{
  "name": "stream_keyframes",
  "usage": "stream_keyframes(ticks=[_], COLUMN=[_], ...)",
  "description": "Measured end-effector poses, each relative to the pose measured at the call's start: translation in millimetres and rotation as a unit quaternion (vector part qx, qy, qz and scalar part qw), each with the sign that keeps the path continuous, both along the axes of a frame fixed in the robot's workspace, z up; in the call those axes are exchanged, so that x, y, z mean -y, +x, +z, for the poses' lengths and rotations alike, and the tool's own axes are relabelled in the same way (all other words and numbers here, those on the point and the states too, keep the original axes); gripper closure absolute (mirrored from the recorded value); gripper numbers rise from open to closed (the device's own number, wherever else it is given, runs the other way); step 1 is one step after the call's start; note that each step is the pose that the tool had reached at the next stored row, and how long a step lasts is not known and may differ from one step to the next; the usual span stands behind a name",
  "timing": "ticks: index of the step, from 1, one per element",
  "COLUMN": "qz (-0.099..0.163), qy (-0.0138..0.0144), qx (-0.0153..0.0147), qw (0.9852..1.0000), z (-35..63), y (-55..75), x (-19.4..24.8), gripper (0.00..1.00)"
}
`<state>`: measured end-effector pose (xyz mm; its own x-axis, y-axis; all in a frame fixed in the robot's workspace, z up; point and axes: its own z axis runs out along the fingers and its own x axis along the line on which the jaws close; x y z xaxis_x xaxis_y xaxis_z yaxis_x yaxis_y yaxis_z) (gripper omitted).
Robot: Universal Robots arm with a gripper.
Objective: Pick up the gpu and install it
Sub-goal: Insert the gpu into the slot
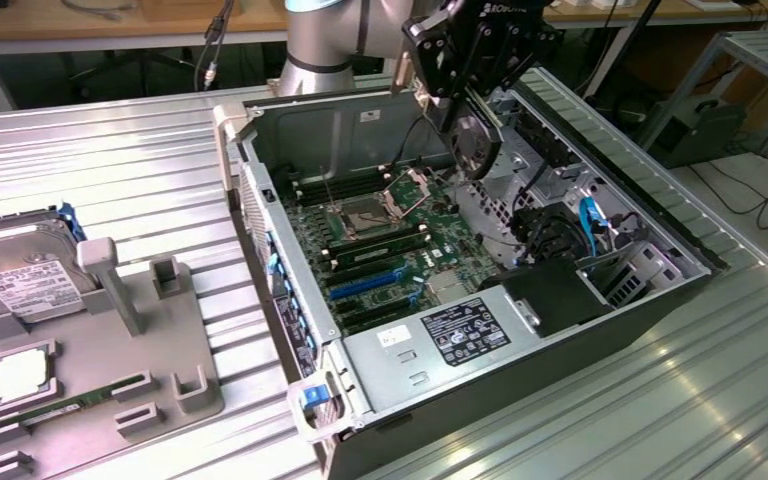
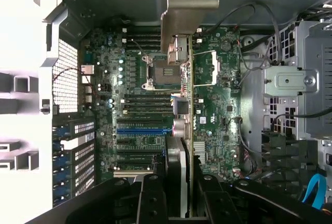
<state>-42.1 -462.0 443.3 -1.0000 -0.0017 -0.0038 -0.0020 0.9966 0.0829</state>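
1. gpu (image 1: 480, 148) (image 2: 182, 105): the wrist view sees it edge-on, so the fan face cannot be made out there. Its silver end bracket points toward the case's rear wall, and its other end is covered by the gripper's fingers (image 2: 150, 200). In the exterior view the gripper hides its upper part, and the dark round fan face hangs below.
2. Location of gpu: in the air, standing on edge above the open computer case (image 1: 651, 225), over the motherboard (image 1: 371, 240) and beside the CPU socket (image 2: 160, 71). Whether any edge touches the board cannot be told.
3. gripper (image 1: 464, 100) (image 2: 181, 203): partly closed, with a black finger pressed on either face of the gpu, gripping it.
4. arm (image 1: 320, 40): a grey column behind the case, cut off by the frame's top edge. The wrist is tilted down into the case opening.
5. Motherboard, wrist view: a strip down its middle is hidden behind the card. A blue expansion slot (image 2: 142, 129) lies just beside the card's edge.
6. hard drive (image 1: 17, 280): on the grey fixture tray (image 1: 157, 350) at the exterior view's left, well apart from the case and partly cut off by the frame edge.
7. RAM stick (image 1: 57, 410): stands on its long edge in the same tray, and its markings are too small to read.
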Motion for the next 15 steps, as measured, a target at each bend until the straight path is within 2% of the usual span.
stream_keyframes(ticks=[5,8,15], qz=[0.02,0.037,0.059], qy=[0.0,0.0,-0.0001], qx=[0.0,0.0,0.0], qw=[0.9998,0.9993,0.9982], z=[0.0,0.0,0.1], y=[-0.2,-0.3,-0.3], x=[0.1,0.1,0.1], gripper=[0.72,0.72,0.72])
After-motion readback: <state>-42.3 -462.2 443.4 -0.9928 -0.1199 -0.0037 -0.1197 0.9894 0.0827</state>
